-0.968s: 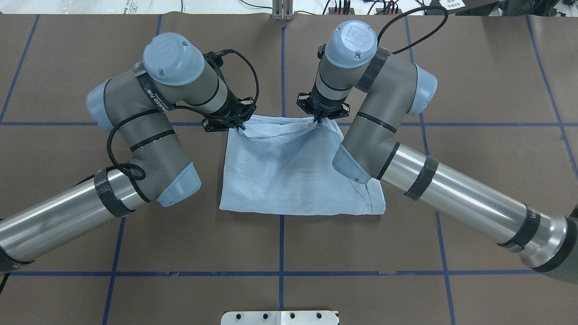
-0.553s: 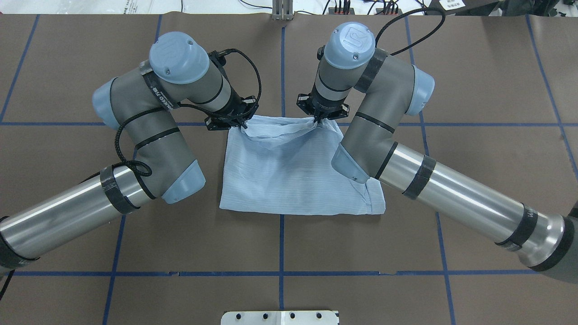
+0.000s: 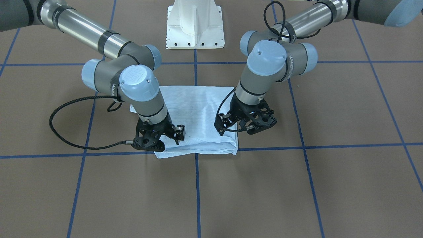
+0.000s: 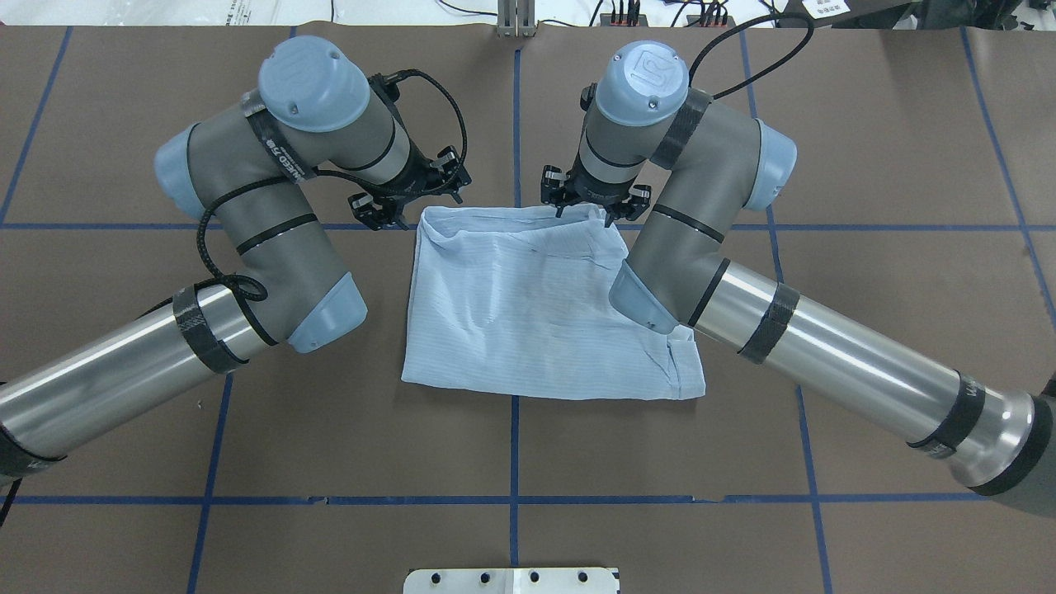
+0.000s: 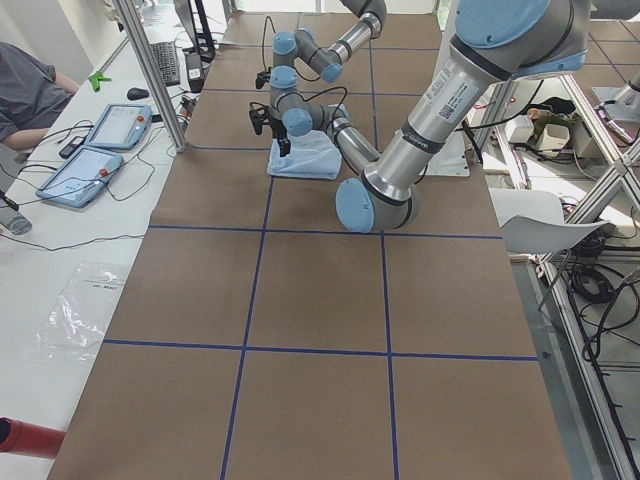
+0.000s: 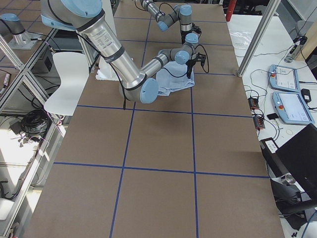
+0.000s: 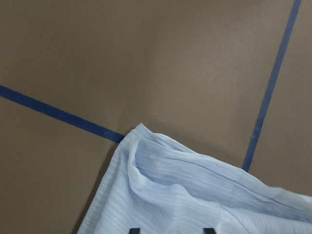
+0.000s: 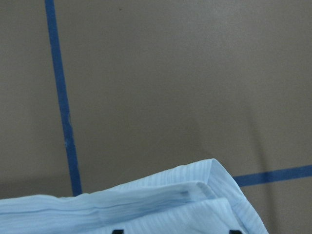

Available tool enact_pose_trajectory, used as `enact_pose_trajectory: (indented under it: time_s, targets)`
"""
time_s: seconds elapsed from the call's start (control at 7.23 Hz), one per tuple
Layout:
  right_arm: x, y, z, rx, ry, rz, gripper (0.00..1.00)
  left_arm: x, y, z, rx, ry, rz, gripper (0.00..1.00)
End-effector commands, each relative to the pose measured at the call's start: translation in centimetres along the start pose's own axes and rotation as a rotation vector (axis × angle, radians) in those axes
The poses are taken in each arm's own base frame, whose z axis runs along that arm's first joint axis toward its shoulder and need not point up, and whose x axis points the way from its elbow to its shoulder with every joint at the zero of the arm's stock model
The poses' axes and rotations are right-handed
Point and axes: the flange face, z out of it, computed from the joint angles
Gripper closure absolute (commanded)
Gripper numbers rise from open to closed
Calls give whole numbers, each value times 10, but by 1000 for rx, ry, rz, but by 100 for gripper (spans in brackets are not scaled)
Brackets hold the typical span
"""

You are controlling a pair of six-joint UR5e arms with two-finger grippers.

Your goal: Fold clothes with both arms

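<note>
1. Front-facing view: a light blue shirt [image 3: 198, 109] lies folded into a rectangle at frame centre on the brown table [image 3: 330, 185]. The right gripper [image 3: 164, 138] is at its lower left corner and the left gripper [image 3: 243, 127] at its lower right, both with fingers spread and empty.
2. Overhead view: both grippers hover by the shirt's upper corners. Lettering on the black bands [image 4: 206, 342] round the arms [image 4: 866, 371] is too small to read.
3. Side views: the shirt is small, far up the table.
4. Wrist views: layered cloth corners fill the lower frame. It looks thin, limp and light, so pinching every layer at the corners seems wise.
</note>
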Motion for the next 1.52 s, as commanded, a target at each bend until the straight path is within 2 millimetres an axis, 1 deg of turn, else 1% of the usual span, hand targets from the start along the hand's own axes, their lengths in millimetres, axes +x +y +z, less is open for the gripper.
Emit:
enact_pose_trajectory:
  time_s: [0.0,0.14,0.28,0.42,0.55,0.69,0.83,0.97,1.11,1.25,1.38]
  targets:
    - [44,-31,-16,1,8,-41,0,-39,-39,-27,16,-26,94,1]
    - [93,-49,-33,31,19,-110,0,-76,-53,-55,45,-28,159,1]
    - [147,-66,-51,16,61,-196,0,-106,-61,-79,65,-47,252,1]
    - [194,-87,-80,3,112,-264,0,-140,-75,-103,87,-73,331,1]
    - [246,-97,-103,-11,149,-325,0,-190,-96,-125,91,-97,388,1]
    - [296,-96,-120,-29,158,-372,0,-251,-122,-148,90,-134,478,1]
    - [365,-92,-134,-63,136,-393,0,-324,-145,-170,91,-189,582,1]
    - [449,-90,-153,-101,86,-431,0,-396,-164,-197,78,-229,682,1]
    - [518,-81,-167,-110,71,-463,0,-468,-177,-224,71,-284,779,1]
    - [569,-66,-168,-126,80,-502,0,-522,-182,-248,73,-321,811,1]
    - [615,-51,-177,-124,80,-471,0,-554,-171,-250,58,-332,773,0]
